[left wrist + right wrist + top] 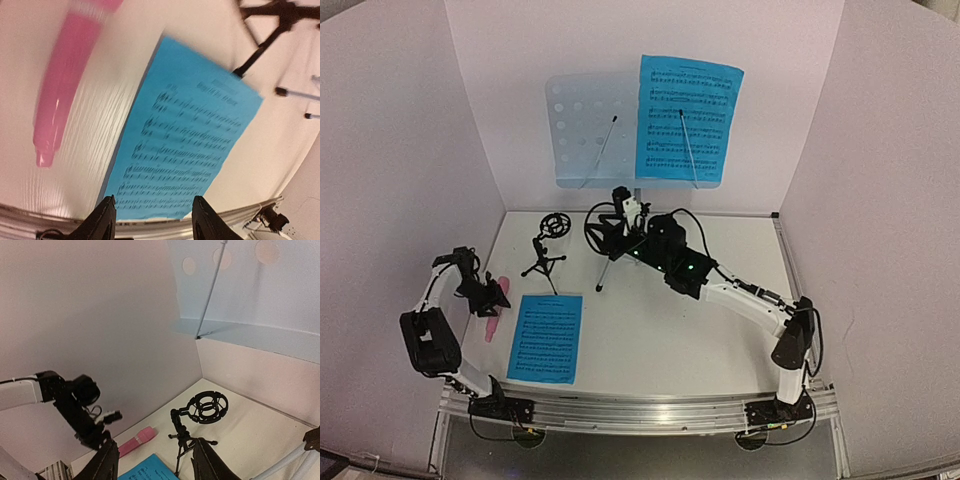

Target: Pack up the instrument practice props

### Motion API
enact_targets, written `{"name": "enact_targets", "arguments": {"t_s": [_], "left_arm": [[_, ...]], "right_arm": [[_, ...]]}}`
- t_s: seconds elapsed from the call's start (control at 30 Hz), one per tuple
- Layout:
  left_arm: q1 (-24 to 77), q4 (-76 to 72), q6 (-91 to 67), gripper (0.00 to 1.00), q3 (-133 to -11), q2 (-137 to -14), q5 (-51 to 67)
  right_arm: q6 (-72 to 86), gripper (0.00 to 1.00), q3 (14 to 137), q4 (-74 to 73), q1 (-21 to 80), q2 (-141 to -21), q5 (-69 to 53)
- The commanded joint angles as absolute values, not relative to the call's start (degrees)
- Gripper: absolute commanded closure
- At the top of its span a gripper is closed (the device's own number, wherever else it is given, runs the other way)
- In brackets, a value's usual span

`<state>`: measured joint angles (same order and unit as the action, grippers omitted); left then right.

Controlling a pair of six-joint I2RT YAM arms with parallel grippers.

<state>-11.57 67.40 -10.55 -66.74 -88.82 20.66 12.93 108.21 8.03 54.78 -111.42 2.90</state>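
Both jaws apart, blue sheet (185, 145) illegible

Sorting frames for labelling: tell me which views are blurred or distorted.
Left wrist view: motion-smeared, the pink microphone streaked, notes on the blue sheet unreadable. Top view: sharp, but wide-angle bending curves the table's front rail. Right wrist view: mostly crisp, the black mic stand clear.
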Motion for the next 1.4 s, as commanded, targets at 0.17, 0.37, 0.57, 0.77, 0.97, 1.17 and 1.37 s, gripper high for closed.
{"name": "enact_targets", "arguments": {"t_s": [0.17,0.37,0.57,0.77,0.97,1.17,1.37], "left_arm": [[-7.4,46.57,-7.54,0.48,-80.48,-71.66,30.59],[6.34,35.69,-3.65,0.44,-90.37,-70.56,28.92],[14.81,31.63,-3.56,0.43,-98.89,-75.85,29.7],[24.47,32.1,-0.11,0.41,-108.72,-82.36,29.3],[34.27,29.81,-0.99,0.37,-121.34,-91.86,27.88],[41.37,24.17,-11.71,0.26,-136.2,-105.68,27.89],[46.12,11.01,-17.28,0.18,-144.4,-117.48,26.11]], "right_arm": [[8.5,0.52,116.91,-20.98,55.38,-99.76,-2.5],[4.11,0.48,120.49,-34.92,54.87,-93.7,11.51],[2.83,0.47,124.12,-37.26,49.8,-90.81,19.12],[3.24,0.46,133.42,-40.0,40.33,-93.84,15.62],[9.55,0.46,138.57,-40.01,25.18,-96.77,-4.05],[12.25,0.44,142.76,-39.37,13.37,-101.12,-23.92],[15.13,0.42,139.11,-30.0,7.84,-102.33,-35.66]]}}
